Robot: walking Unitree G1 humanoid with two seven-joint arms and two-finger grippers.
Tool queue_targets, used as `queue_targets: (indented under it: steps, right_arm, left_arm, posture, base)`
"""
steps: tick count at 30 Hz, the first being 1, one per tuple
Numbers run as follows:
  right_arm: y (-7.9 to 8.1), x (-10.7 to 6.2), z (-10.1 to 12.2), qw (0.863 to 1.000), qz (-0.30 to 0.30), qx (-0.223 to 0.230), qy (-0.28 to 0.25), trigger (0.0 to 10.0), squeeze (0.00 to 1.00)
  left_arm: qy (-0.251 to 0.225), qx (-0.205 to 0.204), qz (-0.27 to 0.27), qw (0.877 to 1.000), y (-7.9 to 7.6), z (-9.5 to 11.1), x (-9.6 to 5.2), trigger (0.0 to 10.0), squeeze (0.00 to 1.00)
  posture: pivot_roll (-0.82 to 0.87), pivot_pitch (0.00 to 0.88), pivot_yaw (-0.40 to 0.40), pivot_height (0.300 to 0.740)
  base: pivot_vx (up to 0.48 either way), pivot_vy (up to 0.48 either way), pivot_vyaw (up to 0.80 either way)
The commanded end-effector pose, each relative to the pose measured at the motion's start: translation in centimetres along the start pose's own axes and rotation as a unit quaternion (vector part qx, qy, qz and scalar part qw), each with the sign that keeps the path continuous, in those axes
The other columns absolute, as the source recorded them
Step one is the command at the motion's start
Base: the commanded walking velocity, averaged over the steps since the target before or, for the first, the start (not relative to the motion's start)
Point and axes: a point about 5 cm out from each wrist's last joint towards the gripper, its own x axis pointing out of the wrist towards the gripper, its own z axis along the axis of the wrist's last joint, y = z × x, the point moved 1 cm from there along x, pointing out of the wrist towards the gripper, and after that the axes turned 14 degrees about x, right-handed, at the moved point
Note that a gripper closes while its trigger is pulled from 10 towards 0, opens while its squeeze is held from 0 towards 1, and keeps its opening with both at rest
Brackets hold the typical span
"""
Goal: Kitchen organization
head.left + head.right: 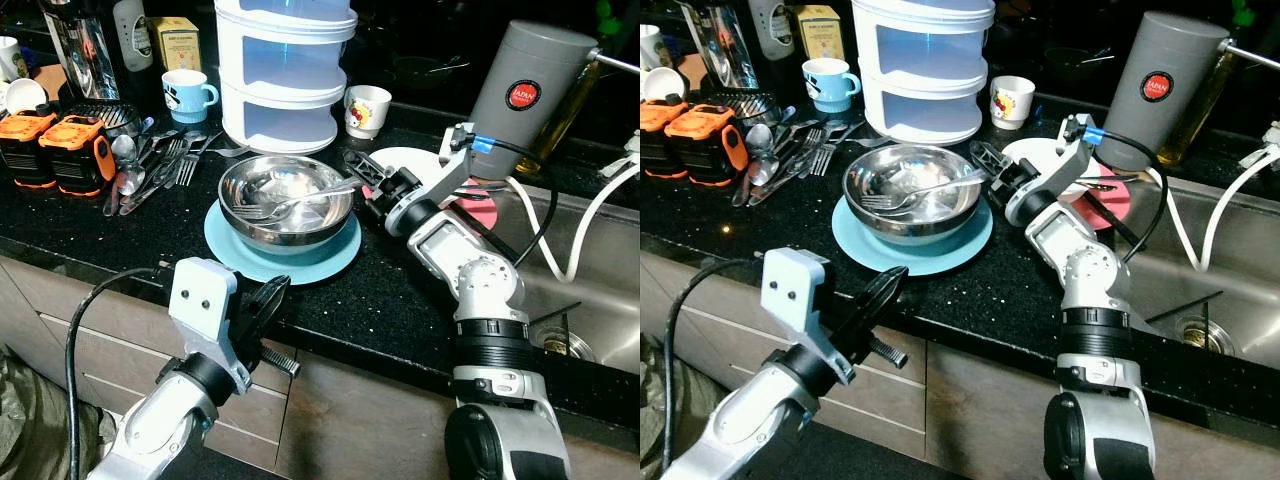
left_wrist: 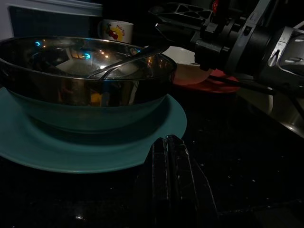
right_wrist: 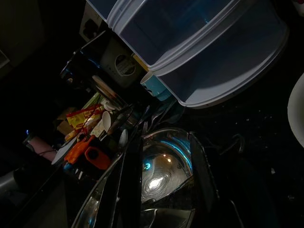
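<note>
A steel bowl (image 1: 285, 215) holding a fork (image 1: 300, 203) and a spoon sits on a teal plate (image 1: 250, 262) on the black counter. My right gripper (image 1: 362, 180) is open just off the bowl's right rim, next to the fork handle's end. In the right wrist view its fingers (image 3: 204, 171) stand apart with the bowl (image 3: 164, 175) between them. My left gripper (image 1: 268, 295) is shut with nothing in it, low at the counter's front edge. It points at the plate (image 2: 95, 152) and the bowl (image 2: 85, 80).
A white tiered container (image 1: 285, 70), a blue mug (image 1: 187, 95) and a white cup (image 1: 367, 110) stand behind the bowl. Loose cutlery (image 1: 155, 165) and orange tools (image 1: 55, 150) lie at the left. A grey canister (image 1: 530, 85) and the sink (image 1: 590, 290) are at the right.
</note>
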Motion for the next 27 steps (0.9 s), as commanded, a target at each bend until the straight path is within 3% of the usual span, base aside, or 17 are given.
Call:
queue_targets:
  steps: [1, 10, 15, 20, 27]
  right_arm:
    - [0.1, -0.2, 0.2, 1.0, -0.001, -0.001, 0.001, 10.0, 0.0]
    - [0.2, -0.4, 2.7, 0.996, 0.007, 0.041, -0.08, 10.0, 0.0]
    - [-0.3, -0.4, 2.7, 0.996, -0.01, 0.024, -0.08, 10.0, 0.0]
    - [-1.1, -0.2, 1.0, 0.997, -0.045, -0.048, -0.04, 10.0, 0.0]
    - [-1.1, 0.0, 0.9, 0.997, -0.05, -0.052, -0.037, 10.0, 0.0]
  left_arm:
    - [0.003, -0.006, -0.004, 1.0, -0.3, -0.2, 0.0, 10.0, 0.0]
    - [0.003, -0.007, -0.006, 1.0, -0.3, -0.2, 0.0, 10.0, 0.0]
    - [0.003, -0.007, -0.006, 1.0, -0.3, -0.2, 0.1, 10.0, 0.0]
    - [0.002, -0.008, -0.007, 1.0, -0.4, -0.2, 0.1, 10.0, 0.0]
    - [0.001, -0.008, -0.005, 1.0, -0.5, -0.1, 0.1, 10.0, 0.0]
  posture:
    - [0.17, 0.0, -0.08, 0.74]
    - [0.18, 0.0, -0.078, 0.74]
    - [0.18, 0.0, -0.08, 0.74]
    - [0.18, 0.0, -0.083, 0.74]
    - [0.18, 0.0, -0.087, 0.74]
  base:
    - [0.0, 0.0, 0.0]
    - [0.0, 0.0, 0.0]
    - [0.0, 0.0, 0.0]
    - [0.0, 0.0, 0.0]
    - [0.0, 0.0, 0.0]
